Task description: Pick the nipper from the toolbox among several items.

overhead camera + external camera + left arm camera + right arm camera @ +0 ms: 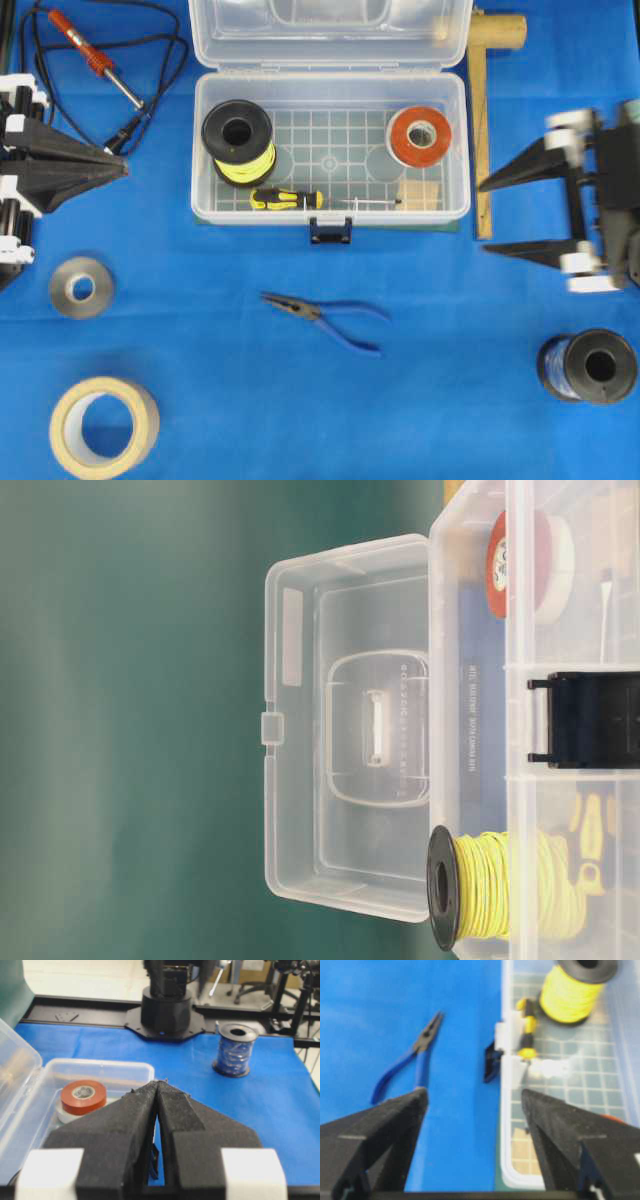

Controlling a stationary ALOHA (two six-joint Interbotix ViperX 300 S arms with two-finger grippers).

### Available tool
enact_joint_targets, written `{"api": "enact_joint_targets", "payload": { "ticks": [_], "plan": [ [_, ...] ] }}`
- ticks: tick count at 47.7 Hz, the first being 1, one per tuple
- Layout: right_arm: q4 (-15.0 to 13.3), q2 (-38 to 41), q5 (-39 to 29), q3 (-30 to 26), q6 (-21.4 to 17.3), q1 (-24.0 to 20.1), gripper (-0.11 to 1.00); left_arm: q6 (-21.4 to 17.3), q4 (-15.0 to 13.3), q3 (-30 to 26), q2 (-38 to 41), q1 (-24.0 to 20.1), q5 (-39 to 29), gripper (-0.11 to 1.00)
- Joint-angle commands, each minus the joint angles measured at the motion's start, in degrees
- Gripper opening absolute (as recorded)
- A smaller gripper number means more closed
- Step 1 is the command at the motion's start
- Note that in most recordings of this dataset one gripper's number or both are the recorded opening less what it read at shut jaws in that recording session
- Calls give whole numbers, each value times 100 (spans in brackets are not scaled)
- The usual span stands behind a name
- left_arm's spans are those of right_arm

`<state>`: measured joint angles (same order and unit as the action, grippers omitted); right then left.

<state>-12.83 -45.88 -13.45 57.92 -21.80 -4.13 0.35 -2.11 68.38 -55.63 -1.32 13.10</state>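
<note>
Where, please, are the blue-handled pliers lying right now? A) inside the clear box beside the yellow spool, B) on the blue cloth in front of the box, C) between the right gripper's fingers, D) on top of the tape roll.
B: the pliers lie on the blue cloth, outside the box.

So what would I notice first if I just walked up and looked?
Probably the open clear toolbox at the top middle of the blue table, with a bright yellow wire spool and red tape roll inside. Just below it, the blue-handled nipper lies alone on the cloth, outside the box.
</note>
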Motion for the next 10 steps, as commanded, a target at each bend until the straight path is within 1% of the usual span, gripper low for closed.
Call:
{"api": "enact_joint_targets", "payload": {
  "ticks": [1, 5, 10],
  "plan": [
    [-9, -422, 220, 316, -18, 123, 76, 0, -9, -44, 18, 35, 35, 0],
    [26, -791, 360, 703, -35, 255, 76, 0, -9, -44, 18, 62, 44, 0],
    [53, -1055, 545, 1037, -97, 325, 76, 0, -9, -44, 18, 97, 53, 0]
  ]
}}
